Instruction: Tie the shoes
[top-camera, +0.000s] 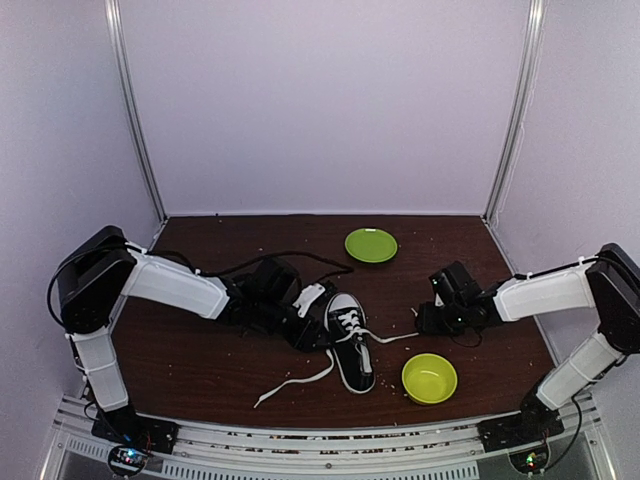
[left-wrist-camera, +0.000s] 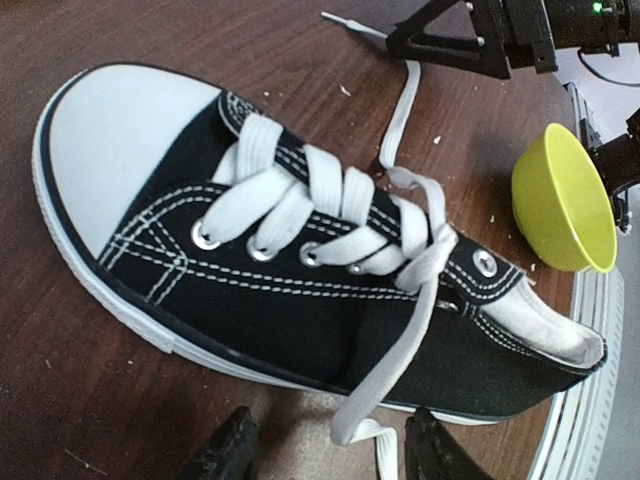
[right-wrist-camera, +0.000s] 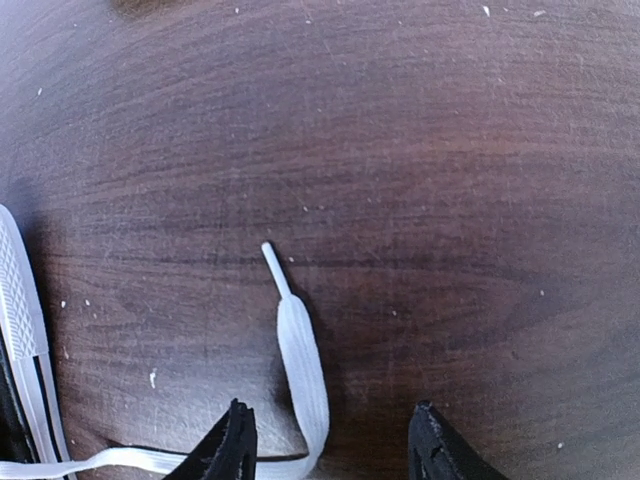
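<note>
**Sneaker mid-table, laces loose**

The black canvas low-top sneaker sits on the dark wooden table, toe at 12 o'clock. At its 9 is the left gripper, at 3 the right gripper. Both have jaws apart, each straddling a white lace.
</note>
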